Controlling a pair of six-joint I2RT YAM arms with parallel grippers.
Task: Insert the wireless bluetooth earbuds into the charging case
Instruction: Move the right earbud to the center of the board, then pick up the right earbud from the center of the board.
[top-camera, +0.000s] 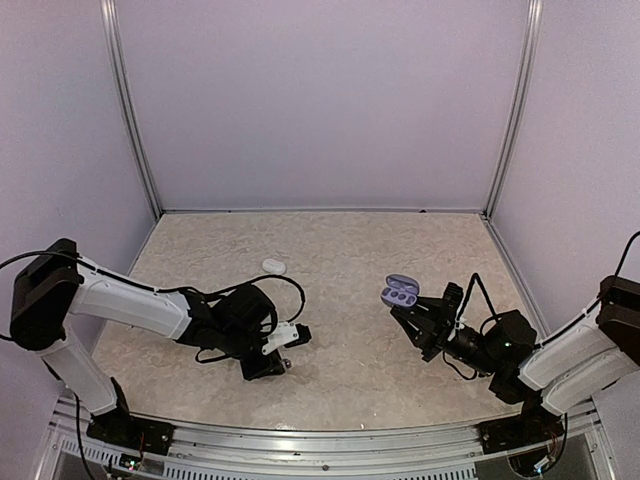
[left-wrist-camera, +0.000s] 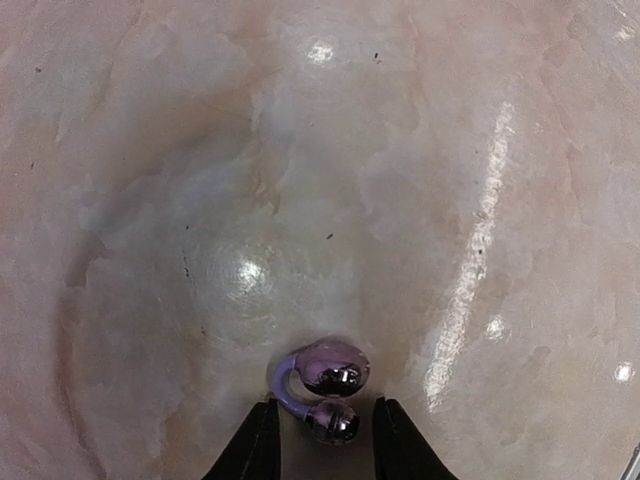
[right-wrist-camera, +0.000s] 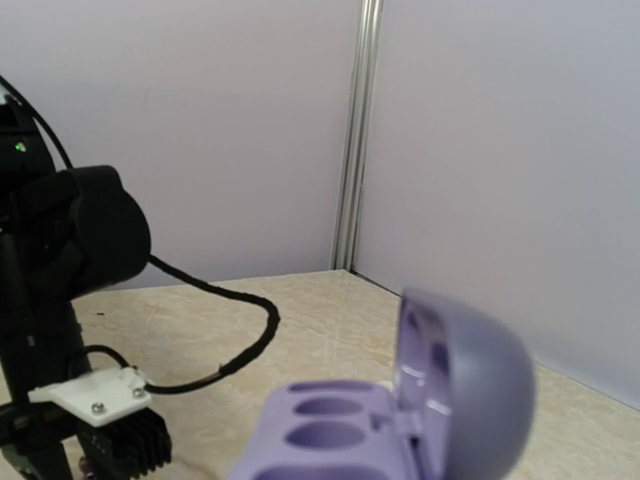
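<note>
Earbud (left-wrist-camera: 325, 385), glossy purple, lies on the marbled table (left-wrist-camera: 400, 150) between your left gripper's (left-wrist-camera: 325, 425) narrow jaws; you cannot tell whether they pinch it. A white oval case (top-camera: 273, 265) sits well beyond, nothing between. Your left arm (top-camera: 130, 300) reaches low, and your right gripper (top-camera: 405, 305) clamps the open purple charging case (top-camera: 400, 292) above the table.

a robot lab cell: plain lilac walls (top-camera: 320, 100), aluminium frame posts (top-camera: 130, 110), marble-look tabletop (top-camera: 340, 350).

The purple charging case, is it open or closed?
Open. The purple charging case has its lid standing up, and the wells show empty.
</note>
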